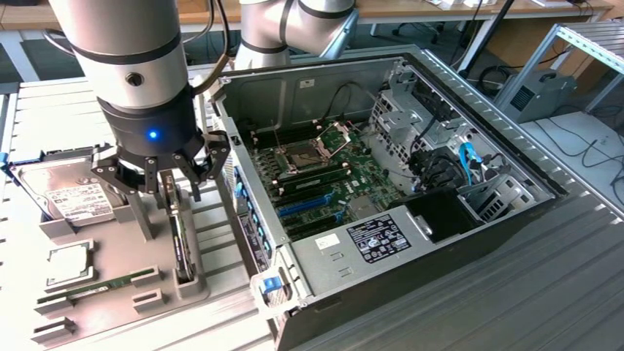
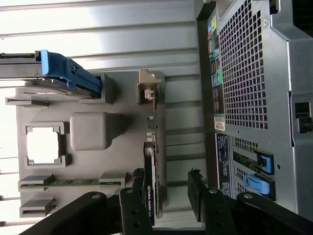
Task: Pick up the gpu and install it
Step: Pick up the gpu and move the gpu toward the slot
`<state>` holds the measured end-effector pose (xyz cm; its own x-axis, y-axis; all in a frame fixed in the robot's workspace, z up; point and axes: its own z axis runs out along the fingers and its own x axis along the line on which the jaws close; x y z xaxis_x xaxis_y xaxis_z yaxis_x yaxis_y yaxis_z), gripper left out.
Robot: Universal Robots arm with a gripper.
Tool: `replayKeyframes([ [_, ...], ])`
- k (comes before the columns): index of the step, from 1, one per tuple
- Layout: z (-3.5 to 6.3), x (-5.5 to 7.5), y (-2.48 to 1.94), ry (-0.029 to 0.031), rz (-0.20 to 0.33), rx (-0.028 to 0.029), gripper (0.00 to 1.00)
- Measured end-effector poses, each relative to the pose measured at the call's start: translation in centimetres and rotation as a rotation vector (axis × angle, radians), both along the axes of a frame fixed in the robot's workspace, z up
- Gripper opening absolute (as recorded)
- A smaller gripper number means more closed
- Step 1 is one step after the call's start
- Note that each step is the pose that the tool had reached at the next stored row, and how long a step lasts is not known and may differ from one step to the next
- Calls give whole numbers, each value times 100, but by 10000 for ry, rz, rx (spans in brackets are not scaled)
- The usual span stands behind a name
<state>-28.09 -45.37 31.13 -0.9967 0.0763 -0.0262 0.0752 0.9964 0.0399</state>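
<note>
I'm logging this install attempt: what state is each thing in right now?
Gripper, open, fingers either side of the graphics card.
Graphics card, standing on edge in the grey holder, not lifted.
Computer case, lying on its side, panel off.
Blue card slots, empty.
Hard drive, resting in the same holder.
Memory stick, lying in the same holder.
</note>
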Motion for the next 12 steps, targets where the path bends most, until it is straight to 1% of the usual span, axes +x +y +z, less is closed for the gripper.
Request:
replayKeyframes([
  [4, -7, -3, 20, 2, 0, -1, 48],
  [12, -61, -48, 18, 2, 1, -4, 48],
])
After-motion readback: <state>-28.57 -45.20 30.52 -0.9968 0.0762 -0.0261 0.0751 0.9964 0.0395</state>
